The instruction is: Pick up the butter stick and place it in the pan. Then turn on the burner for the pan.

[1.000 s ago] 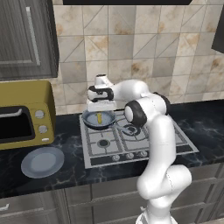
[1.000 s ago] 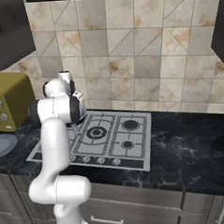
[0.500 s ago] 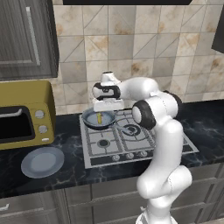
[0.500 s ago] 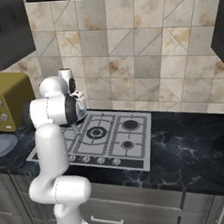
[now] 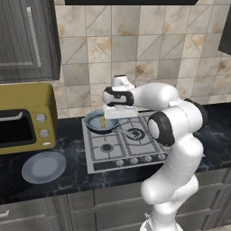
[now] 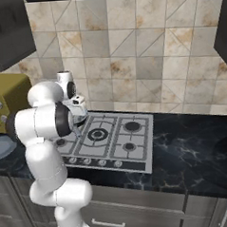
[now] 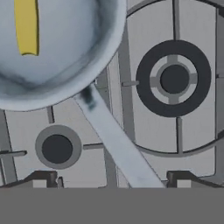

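Observation:
The pan [image 5: 100, 122] sits on the back-left burner of the stove, its pale grey handle pointing toward the front right. The pale-yellow butter stick [image 5: 103, 122] lies inside it. In the hand view the pan [image 7: 57, 52] takes up the top left with the butter stick [image 7: 26, 26] in it, and its handle [image 7: 116, 138] runs down between my fingertips. My gripper [image 5: 121, 115] hovers open just right of the pan, above the handle, holding nothing. Seen from the right base, the gripper [image 6: 80, 116] hangs over the stove's left side, and my arm hides the pan.
The grey stove [image 5: 131, 146] has a row of knobs [image 5: 122, 161] along its front edge. A yellow microwave [image 5: 22, 119] stands at the left, with a flat grey-blue plate [image 5: 43, 166] in front of it. Dark counter [image 6: 193, 148] stretches to the right.
My hand has moved rightward from above the pan's bowl to above its handle. The butter stick has stayed in the pan.

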Available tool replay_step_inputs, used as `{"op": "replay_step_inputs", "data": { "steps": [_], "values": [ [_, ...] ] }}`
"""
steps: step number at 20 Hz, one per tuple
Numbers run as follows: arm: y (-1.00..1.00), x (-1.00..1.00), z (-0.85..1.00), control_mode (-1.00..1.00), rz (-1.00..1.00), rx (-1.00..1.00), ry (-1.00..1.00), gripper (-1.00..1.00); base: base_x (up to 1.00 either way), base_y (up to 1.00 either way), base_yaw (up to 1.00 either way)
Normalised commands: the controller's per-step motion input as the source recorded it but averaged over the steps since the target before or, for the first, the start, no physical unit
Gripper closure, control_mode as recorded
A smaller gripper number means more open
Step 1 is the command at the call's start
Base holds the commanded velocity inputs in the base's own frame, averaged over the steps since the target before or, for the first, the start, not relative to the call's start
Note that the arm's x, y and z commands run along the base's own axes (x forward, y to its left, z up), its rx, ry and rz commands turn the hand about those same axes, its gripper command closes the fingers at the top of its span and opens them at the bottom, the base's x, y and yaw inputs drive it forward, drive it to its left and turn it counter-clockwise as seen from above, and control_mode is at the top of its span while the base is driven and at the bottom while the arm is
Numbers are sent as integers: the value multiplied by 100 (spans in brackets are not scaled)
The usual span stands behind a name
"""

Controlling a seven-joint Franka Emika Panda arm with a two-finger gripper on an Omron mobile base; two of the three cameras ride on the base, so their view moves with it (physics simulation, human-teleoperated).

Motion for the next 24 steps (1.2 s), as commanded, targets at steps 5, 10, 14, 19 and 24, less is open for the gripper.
{"op": "replay_step_inputs", "data": {
  "steps": [5, 10, 14, 19, 24],
  "values": [
    [-29, -75, 13, -100, 0, 0, 0, -100, 0, 0, 0],
    [-25, -68, 5, -100, 0, 0, 0, -100, 0, 0, 0],
    [-6, -57, 1, -100, 0, 0, 0, -100, 0, 0, 0],
    [0, -24, 0, -100, 0, 0, 0, -100, 0, 0, 0],
    [0, -5, 0, -100, 0, 0, 1, -100, 0, 0, 0]
  ]
}}
